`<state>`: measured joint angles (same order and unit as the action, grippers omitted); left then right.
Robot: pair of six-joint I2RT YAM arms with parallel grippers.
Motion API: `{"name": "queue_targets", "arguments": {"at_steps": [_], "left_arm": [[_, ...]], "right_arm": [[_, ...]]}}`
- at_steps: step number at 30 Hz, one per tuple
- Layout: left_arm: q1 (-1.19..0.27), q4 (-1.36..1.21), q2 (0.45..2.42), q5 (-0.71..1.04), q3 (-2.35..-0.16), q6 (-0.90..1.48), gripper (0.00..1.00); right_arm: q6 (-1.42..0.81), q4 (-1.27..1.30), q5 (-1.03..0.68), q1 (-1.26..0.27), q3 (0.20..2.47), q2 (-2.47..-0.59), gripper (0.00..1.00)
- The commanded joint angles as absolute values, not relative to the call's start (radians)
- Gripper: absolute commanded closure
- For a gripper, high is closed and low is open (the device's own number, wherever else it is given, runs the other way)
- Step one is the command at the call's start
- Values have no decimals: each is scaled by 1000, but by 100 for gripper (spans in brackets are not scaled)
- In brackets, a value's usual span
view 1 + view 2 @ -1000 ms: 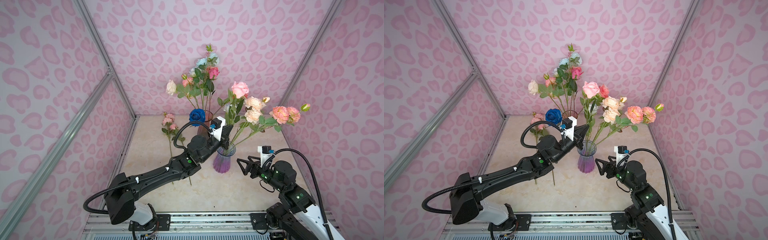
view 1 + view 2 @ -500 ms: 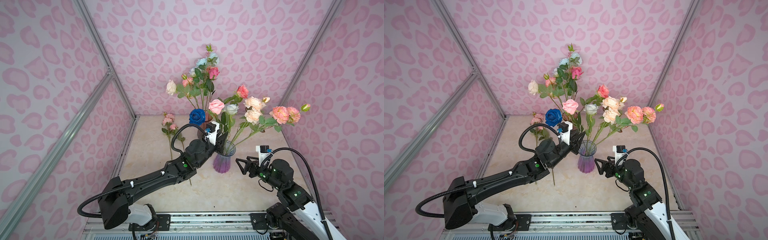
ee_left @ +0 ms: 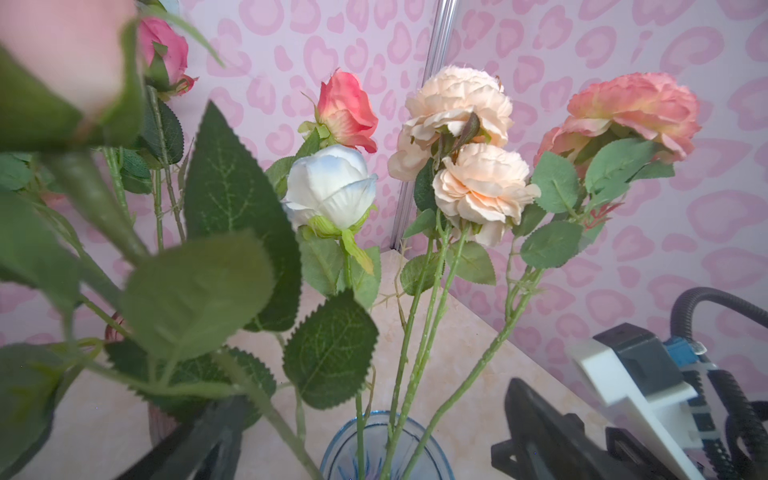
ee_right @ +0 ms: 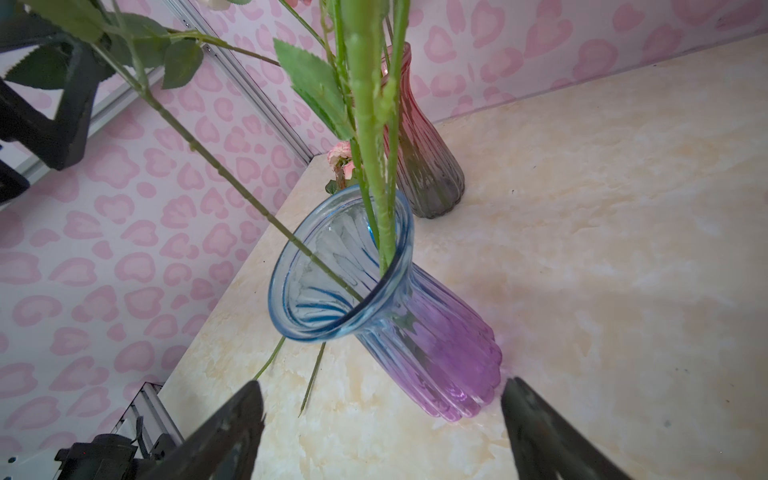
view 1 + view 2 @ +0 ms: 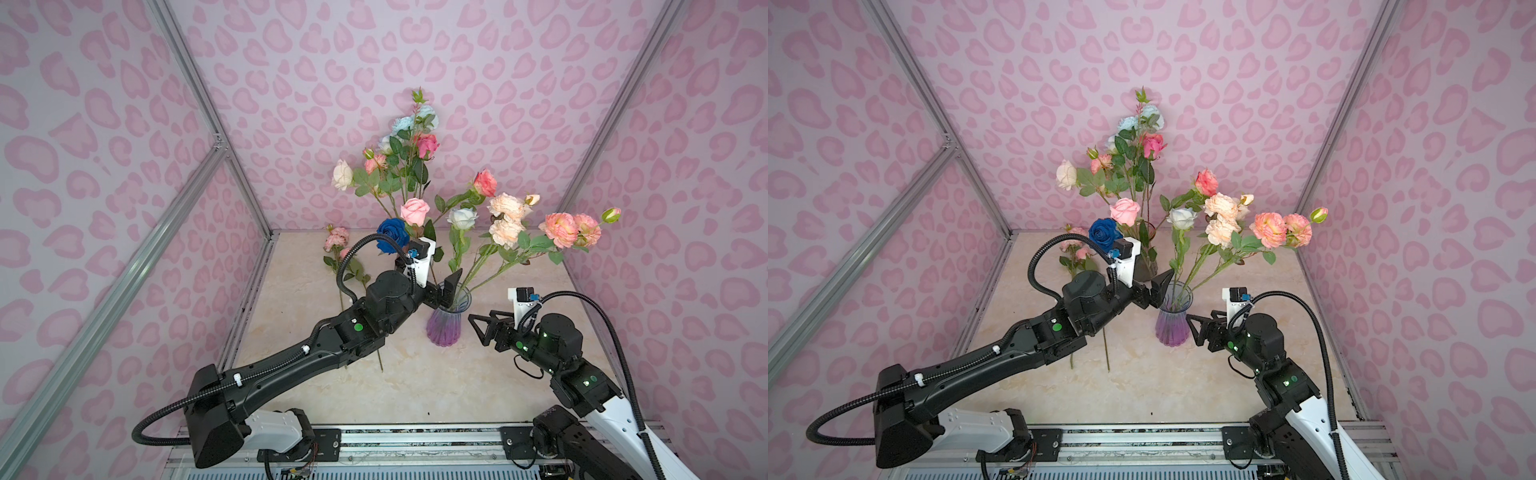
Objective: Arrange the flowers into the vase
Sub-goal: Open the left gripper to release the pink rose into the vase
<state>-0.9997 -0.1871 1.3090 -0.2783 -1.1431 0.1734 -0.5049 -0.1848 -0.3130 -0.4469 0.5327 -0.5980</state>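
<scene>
Two flowers (image 5: 337, 238) are lying on the surface (image 5: 415, 386) left of the vase (image 5: 444, 328), which is holding several. The left claw (image 5: 447, 288) at its rim and the right claw (image 5: 478, 331) beside it are gaping wide, empty. Their stems (image 4: 365, 124) are looking light and springy, so mid-stem grips suit.
</scene>
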Motion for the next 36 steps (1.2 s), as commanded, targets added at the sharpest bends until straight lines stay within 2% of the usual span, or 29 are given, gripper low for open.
{"name": "queue_targets", "arguments": {"at_steps": [1, 8, 17, 28, 36], "left_arm": [[-1015, -93, 1273, -289, -1148, 139, 2], [-1017, 5, 1312, -240, -1206, 121, 2], [-1017, 265, 1508, -236, -1477, 101, 3], [-1017, 435, 1507, -236, -1433, 181, 2], [-1019, 417, 1362, -202, -1366, 172, 2]], "right_arm": [[-506, -149, -321, -448, 521, -594, 10], [-503, -149, -318, -448, 526, -595, 10], [-516, -163, -298, -448, 512, -558, 10], [-508, -164, -285, -448, 508, -541, 10], [-513, -156, -287, -447, 499, -534, 10]]}}
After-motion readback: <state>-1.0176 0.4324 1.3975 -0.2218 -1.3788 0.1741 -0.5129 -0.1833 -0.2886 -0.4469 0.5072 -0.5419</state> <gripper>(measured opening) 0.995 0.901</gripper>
